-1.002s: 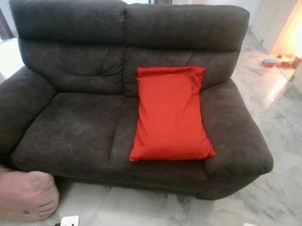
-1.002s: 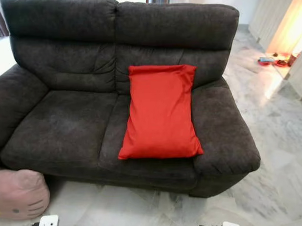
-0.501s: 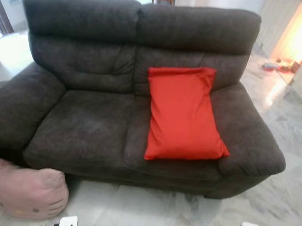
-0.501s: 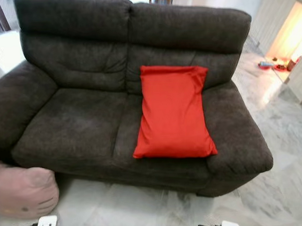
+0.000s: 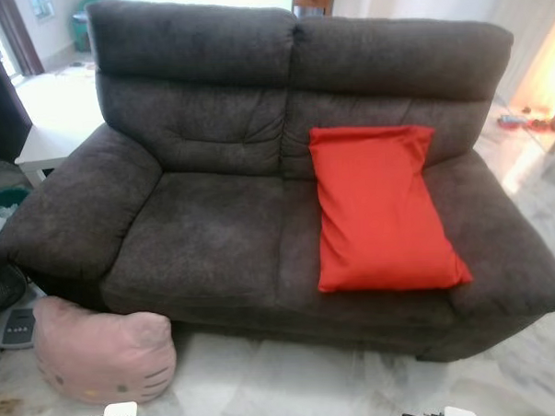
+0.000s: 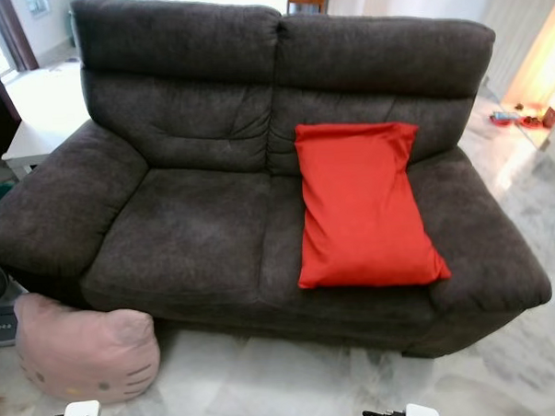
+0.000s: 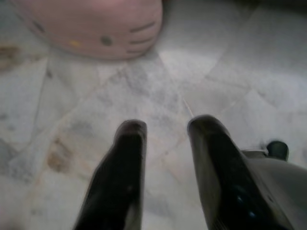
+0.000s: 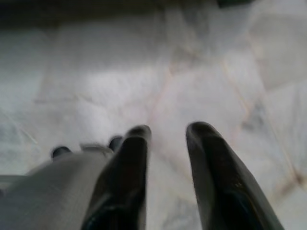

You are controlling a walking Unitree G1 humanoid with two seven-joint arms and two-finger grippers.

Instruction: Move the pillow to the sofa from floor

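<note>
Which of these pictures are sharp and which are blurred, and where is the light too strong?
Both eye views are fairly sharp: the red pillow and the sofa have clear edges. The doorway glow at the far right edge is overexposed. In the left wrist view the left end effector and the pink pillow look soft. In the right wrist view the right end effector and the floor are blurred.

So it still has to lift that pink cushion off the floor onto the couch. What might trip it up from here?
The pink pillow lies tucked against the sofa front beside its armrest, so the fingers might struggle to get around it. The left gripper hangs open above bare marble floor, short of the pillow; closing now would likely catch nothing. The red pillow already fills one seat, so a careless drop could land on it and roll off.
</note>
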